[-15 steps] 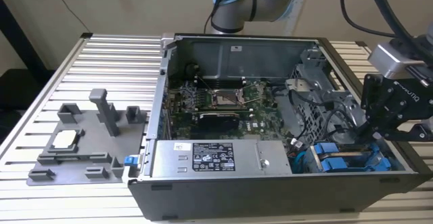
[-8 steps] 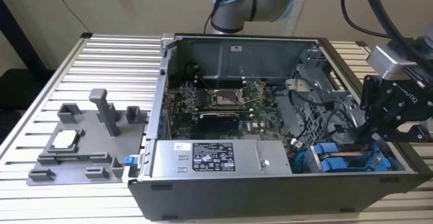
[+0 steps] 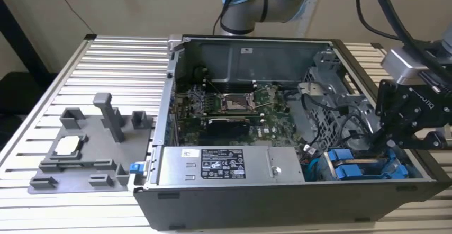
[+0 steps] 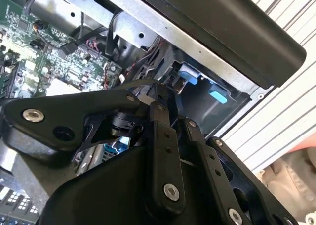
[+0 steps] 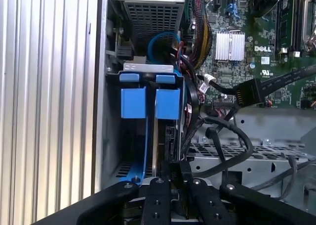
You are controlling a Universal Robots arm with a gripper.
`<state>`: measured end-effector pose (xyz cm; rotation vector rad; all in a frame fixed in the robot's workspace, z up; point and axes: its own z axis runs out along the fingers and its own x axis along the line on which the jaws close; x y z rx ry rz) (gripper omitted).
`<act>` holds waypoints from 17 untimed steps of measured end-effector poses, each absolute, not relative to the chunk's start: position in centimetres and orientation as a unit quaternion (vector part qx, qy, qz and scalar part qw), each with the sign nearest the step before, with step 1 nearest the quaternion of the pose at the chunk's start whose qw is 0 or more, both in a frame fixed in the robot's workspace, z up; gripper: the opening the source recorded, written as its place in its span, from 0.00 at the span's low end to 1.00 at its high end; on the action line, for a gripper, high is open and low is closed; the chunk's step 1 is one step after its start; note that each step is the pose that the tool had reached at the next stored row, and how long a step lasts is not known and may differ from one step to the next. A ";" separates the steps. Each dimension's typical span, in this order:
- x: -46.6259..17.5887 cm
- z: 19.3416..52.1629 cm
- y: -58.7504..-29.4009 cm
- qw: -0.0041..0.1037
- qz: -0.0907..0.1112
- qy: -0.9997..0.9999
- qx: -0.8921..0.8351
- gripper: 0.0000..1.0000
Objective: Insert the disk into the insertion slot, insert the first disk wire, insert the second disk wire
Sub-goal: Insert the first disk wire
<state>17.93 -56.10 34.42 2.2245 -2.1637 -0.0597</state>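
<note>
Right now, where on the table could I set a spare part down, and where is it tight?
Free: the slatted table on the exterior view's left, bordered by the grey fixture plate and the computer case. Crowded: the drive cage corner, where blue carrier handles, cables and the pincer sit together.

Soft, even overhead light washes the ribbed table point(image 3: 106, 54) pale in the exterior view, with faint shadows under the fixture point(image 3: 92, 149) and a dimmer case point(image 3: 282, 202) interior. In the first wrist view the table glares near white, the heatsink point(image 5: 229, 46) gleams, and the cage point(image 5: 112, 136) sinks into deep shadow. In the second wrist view, bolts point(image 4: 171, 191) glint on dark, underlit metal.
</note>
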 end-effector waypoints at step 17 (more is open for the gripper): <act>18.0 34.1 -56.2 0.019 -0.020 -0.706 0.708 0.19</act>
